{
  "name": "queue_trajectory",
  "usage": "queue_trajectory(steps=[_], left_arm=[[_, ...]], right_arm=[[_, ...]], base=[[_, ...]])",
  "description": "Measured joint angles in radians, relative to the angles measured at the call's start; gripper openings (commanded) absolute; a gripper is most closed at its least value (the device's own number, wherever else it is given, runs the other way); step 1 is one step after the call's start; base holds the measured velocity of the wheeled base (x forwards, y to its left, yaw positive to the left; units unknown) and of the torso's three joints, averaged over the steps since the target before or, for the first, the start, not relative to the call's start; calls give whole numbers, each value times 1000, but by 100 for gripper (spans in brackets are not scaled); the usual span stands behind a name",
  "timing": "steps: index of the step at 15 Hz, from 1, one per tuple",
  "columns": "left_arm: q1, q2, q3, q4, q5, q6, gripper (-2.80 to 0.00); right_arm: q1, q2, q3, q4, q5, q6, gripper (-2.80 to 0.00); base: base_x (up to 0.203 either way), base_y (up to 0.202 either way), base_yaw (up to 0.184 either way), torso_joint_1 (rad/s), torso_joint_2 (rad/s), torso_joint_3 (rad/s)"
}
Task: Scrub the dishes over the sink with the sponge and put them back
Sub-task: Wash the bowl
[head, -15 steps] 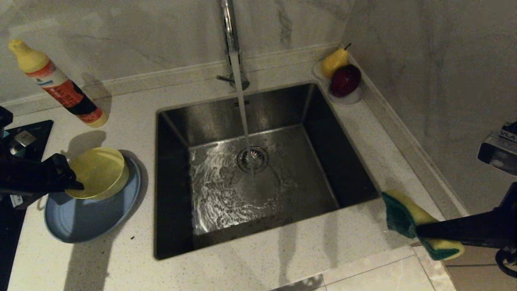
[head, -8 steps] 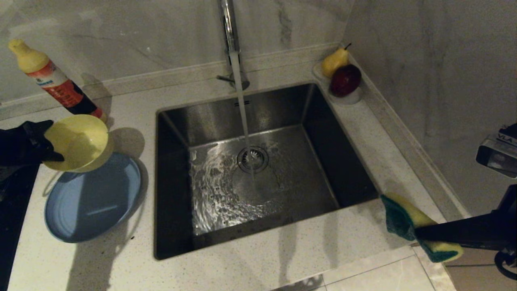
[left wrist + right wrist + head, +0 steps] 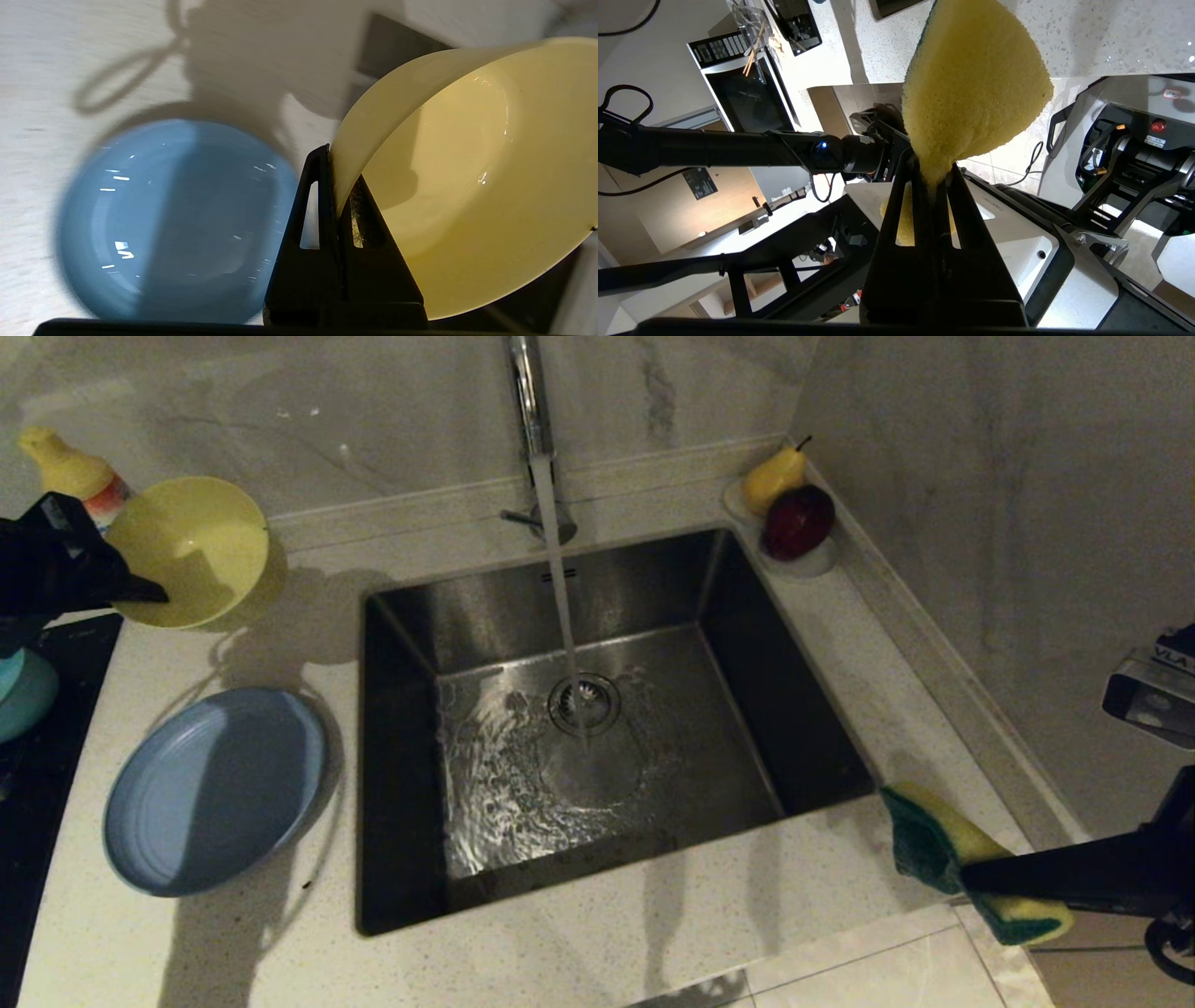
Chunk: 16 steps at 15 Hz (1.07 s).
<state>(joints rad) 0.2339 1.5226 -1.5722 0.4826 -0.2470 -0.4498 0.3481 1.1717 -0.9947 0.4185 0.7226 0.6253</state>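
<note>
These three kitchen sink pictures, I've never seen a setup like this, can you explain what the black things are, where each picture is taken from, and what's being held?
The black things are a two-armed robot's grippers. One picture looks down from a camera on its head; the other two come from cameras on its wrists, behind the fingers.

The left gripper is shut on the rim of a small pale-yellow bowl, held in the air above the white speckled counter, left of the square stainless-steel sink. Water runs from the tall chrome tap.

The right gripper is shut on a yellow sponge with a green scouring side, near the sink's front right corner.

On the counter lies a wide light-blue plate. A teal bowl shows at the left edge.
</note>
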Motion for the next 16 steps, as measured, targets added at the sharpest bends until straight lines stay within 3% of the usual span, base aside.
queue_trajectory(steps=[3,5,6,12,16], left_arm=[[-199,46,-5,-7,151,-8,-280],[-324,107,-9,-13,276,-47,-280],[-372,138,-12,-17,306,-69,-280],[-535,298,-49,-26,329,-186,-280],[-597,380,-76,-29,323,-287,-280]], right_arm=[[0,4,-1,-1,0,0,-280],[0,5,-1,-1,0,0,-280],[0,5,-1,-1,-1,0,-280],[0,4,5,-2,-1,-6,-280],[0,0,0,-2,-2,-6,-280]], base=[[0,0,0,0,0,0],[0,0,0,0,0,0],[0,0,0,0,0,0],[0,0,0,0,0,0],[0,0,0,0,0,0]])
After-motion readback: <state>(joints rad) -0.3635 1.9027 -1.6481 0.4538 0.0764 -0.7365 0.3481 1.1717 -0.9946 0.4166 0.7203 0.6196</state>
